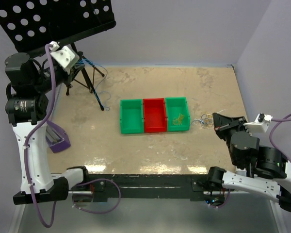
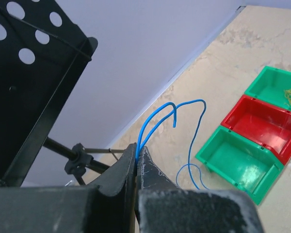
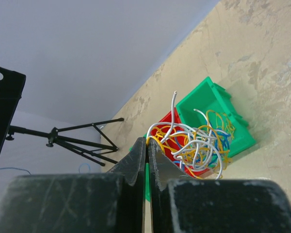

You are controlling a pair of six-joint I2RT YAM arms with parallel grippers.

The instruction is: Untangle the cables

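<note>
Blue wire (image 2: 157, 116) pinched tight by left gripper (image 2: 137, 155), far-left table (image 1: 136, 150) corner; right gripper (image 3: 146, 145) clamps wire tangle (image 3: 194, 143), right edge.

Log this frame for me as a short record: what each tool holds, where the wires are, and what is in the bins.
left tool: shut on blue wire, high up beside the music stand
right tool: shut on tangle of white, yellow and blue wires, right of the bins
left green bin: empty
red bin: empty
right green bin: holds a yellow wire
task state: tangle not yet separated
</note>
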